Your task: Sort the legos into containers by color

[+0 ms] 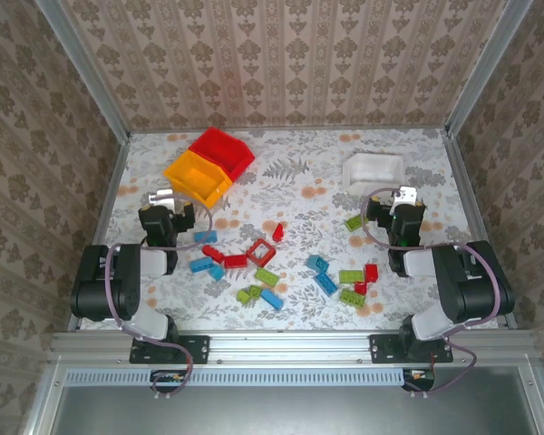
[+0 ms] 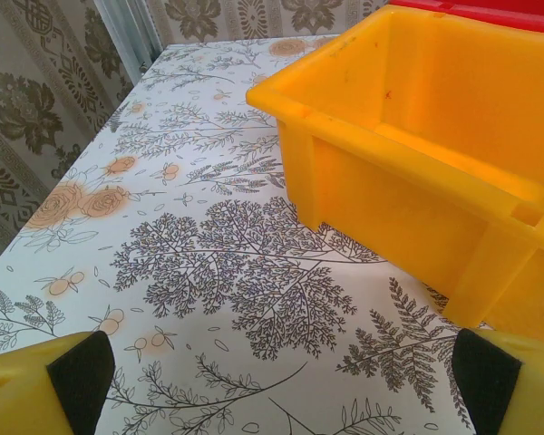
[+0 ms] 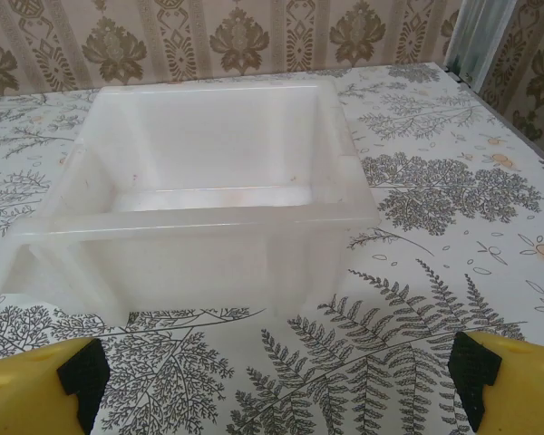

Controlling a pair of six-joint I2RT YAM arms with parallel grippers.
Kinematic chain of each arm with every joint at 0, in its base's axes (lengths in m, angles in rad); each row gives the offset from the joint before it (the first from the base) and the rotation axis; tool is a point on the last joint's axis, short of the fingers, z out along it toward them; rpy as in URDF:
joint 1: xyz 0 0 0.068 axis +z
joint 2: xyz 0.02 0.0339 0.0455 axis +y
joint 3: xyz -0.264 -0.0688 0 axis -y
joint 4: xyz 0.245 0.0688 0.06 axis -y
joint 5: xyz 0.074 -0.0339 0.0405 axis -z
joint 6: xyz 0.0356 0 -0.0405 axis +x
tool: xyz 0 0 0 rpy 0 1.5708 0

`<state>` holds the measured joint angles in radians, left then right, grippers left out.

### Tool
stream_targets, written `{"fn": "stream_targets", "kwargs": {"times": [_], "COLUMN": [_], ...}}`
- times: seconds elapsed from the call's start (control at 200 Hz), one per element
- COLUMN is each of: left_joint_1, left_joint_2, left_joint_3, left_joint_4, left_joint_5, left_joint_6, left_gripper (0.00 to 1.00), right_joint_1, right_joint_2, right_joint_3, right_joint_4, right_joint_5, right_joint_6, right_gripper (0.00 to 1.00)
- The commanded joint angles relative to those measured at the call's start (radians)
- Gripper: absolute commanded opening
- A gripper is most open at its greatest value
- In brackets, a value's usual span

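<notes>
The legos lie loose mid-table: a red square frame (image 1: pixel 262 253), red bricks (image 1: pixel 213 254), blue bricks (image 1: pixel 201 265) and lime green bricks (image 1: pixel 351 276). One green brick (image 1: pixel 354 222) sits close beside the right arm. The yellow-orange bin (image 1: pixel 183 181) and red bin (image 1: pixel 219 132) stand together at the back left, the white bin (image 1: pixel 374 157) at the back right. My left gripper (image 1: pixel 174 201) (image 2: pixel 281 390) is open over bare table just short of the yellow bin (image 2: pixel 390 208). My right gripper (image 3: pixel 279 385) (image 1: pixel 401 198) is open, facing the empty white bin (image 3: pixel 208 263).
Metal frame posts and patterned walls close in the table on the left (image 2: pixel 131 36), right (image 3: pixel 476 36) and back. The red bin's rim (image 2: pixel 490 9) shows behind the yellow one. A strip of bare floral tabletop (image 1: pixel 299 190) lies between the bins and the bricks.
</notes>
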<state>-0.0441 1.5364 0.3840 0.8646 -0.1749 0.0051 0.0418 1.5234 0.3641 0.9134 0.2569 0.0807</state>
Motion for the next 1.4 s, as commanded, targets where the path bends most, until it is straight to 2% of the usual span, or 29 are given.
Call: {"fn": "stream_targets", "kwargs": {"times": [0.0,0.725,0.775,0.845,0.9,0.975,1.04,1.07,1.095,1.12,1.15,1.185,1.205,1.24,1.29,1.325,1.39], "left_joint_1": [0.004,0.004,-0.005,-0.07,-0.138,-0.191,-0.25,-0.266,-0.269,-0.258,-0.229,-0.186,-0.166,-0.101,-0.016,0.006,0.022], "left_joint_2": [0.0,-0.002,-0.022,-0.137,-0.242,-0.362,-0.444,-0.472,-0.483,-0.487,-0.48,-0.462,-0.452,-0.437,-0.411,-0.387,-0.327], "left_joint_3": [0.004,0.002,-0.007,0.015,0.06,0.134,0.231,0.295,0.369,0.463,0.575,0.671,0.681,0.668,0.647,0.648,0.689], "left_joint_4": [0.025,0.029,0.04,-0.092,-0.229,-0.371,-0.5,-0.602,-0.749,-0.96,-1.21,-1.415,-1.442,-1.426,-1.413,-1.433,-1.515], "left_joint_5": [0.015,0.016,-0.011,-0.136,-0.243,-0.316,-0.396,-0.426,-0.44,-0.414,-0.33,-0.259,-0.222,-0.061,0.116,0.157,0.185], "left_joint_6": [0.018,0.019,0.03,0.064,0.089,0.028,-0.008,-0.061,-0.158,-0.307,-0.463,-0.619,-0.676,-0.716,-0.8,-0.842,-0.877], "left_gripper": [1.0,1.0,1.0,1.0,1.0,1.0,1.0,1.0,1.0,1.0,1.0,1.0,1.0,1.0,1.0,1.0,0.98], "right_joint_1": [-0.003,-0.004,-0.003,-0.001,0.046,0.064,0.064,0.064,0.064,0.062,0.05,0.028,0.02,0.008,-0.041,-0.069,-0.068], "right_joint_2": [0.006,0.006,-0.002,-0.075,-0.176,-0.381,-0.549,-0.613,-0.653,-0.689,-0.719,-0.754,-0.775,-0.809,-0.842,-0.841,-0.778], "right_joint_3": [0.01,0.011,0.003,-0.037,-0.058,-0.027,0.07,0.119,0.17,0.226,0.295,0.354,0.367,0.347,0.309,0.319,0.414], "right_joint_4": [0.004,0.003,0.021,0.032,0.007,-0.172,-0.371,-0.455,-0.522,-0.624,-0.818,-0.998,-1.079,-1.117,-1.081,-1.105,-1.291], "right_joint_5": [-0.015,-0.015,-0.005,-0.003,0.129,0.182,0.191,0.202,0.224,0.239,0.23,0.189,0.176,0.157,0.002,-0.088,-0.156], "right_joint_6": [-0.007,-0.008,-0.006,-0.012,-0.029,-0.016,0.013,0.056,0.116,0.212,0.378,0.523,0.591,0.694,0.742,0.776,0.81], "right_gripper": [0.99,1.0,1.0,1.0,1.0,1.0,1.0,1.0,1.0,1.0,1.0,0.99,1.0,1.0,1.0,1.0,0.99]}}
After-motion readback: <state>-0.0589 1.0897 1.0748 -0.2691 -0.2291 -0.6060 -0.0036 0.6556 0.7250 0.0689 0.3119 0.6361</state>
